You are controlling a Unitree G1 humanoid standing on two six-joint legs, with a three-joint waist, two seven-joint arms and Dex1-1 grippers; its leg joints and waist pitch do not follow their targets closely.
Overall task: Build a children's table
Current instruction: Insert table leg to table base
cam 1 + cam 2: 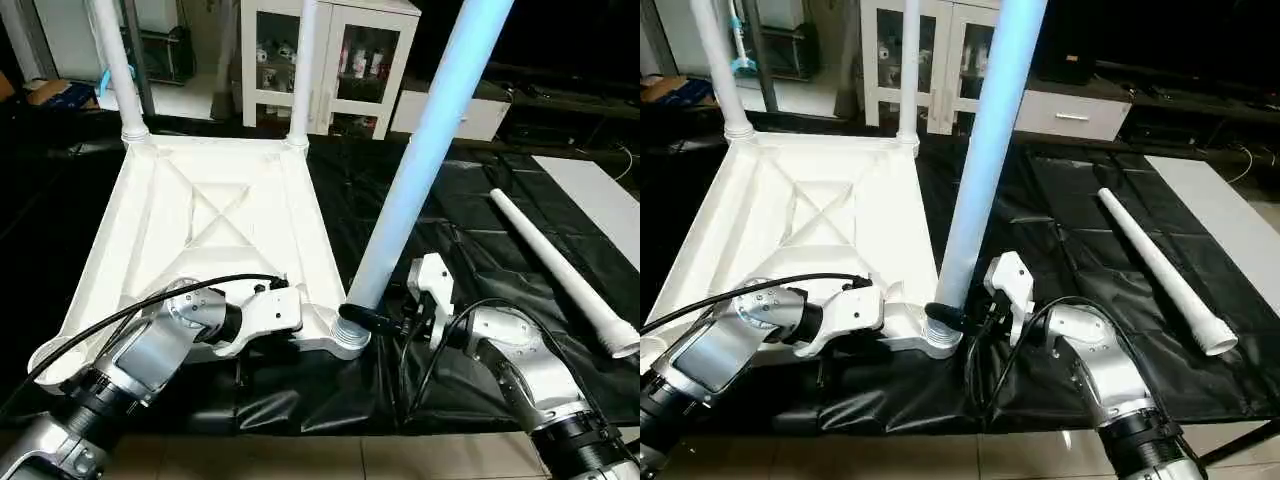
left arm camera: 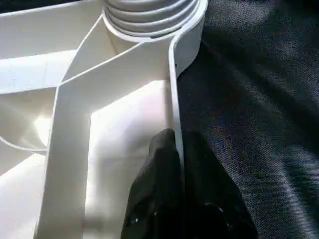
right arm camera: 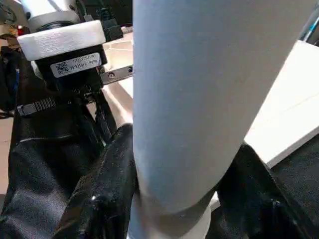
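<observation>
The right gripper (image 1: 375,320) is closed around the base of a white leg (image 1: 425,150), one black finger (image 3: 102,194) on each side of the tube, right where the leg meets the near corner socket (image 1: 350,338) of the upturned table top (image 1: 200,240). From this grip the leg's long axis runs up, standing about upright and square over the socket; its threaded end sits at or in the socket mouth, but how deep I cannot tell.

Just beside it, across the same corner, the left gripper (image 2: 172,191) is pinched together on the top's thin rim wall (image 2: 173,89), one finger inside and one outside, holding the top against the black sheet (image 1: 450,220). This hand is closer to the rim than to anything else.

Farther from both grippers, two legs (image 1: 120,70) already stand upright in the far corner sockets. The fourth leg (image 1: 560,270) lies loose on the sheet, well out beyond the right gripper, its long axis running diagonally away and its wide end nearer the robot.

The next move likely hinges on keeping the held leg in line with the socket axis; turned while tilted, the thread could bind or cross.
</observation>
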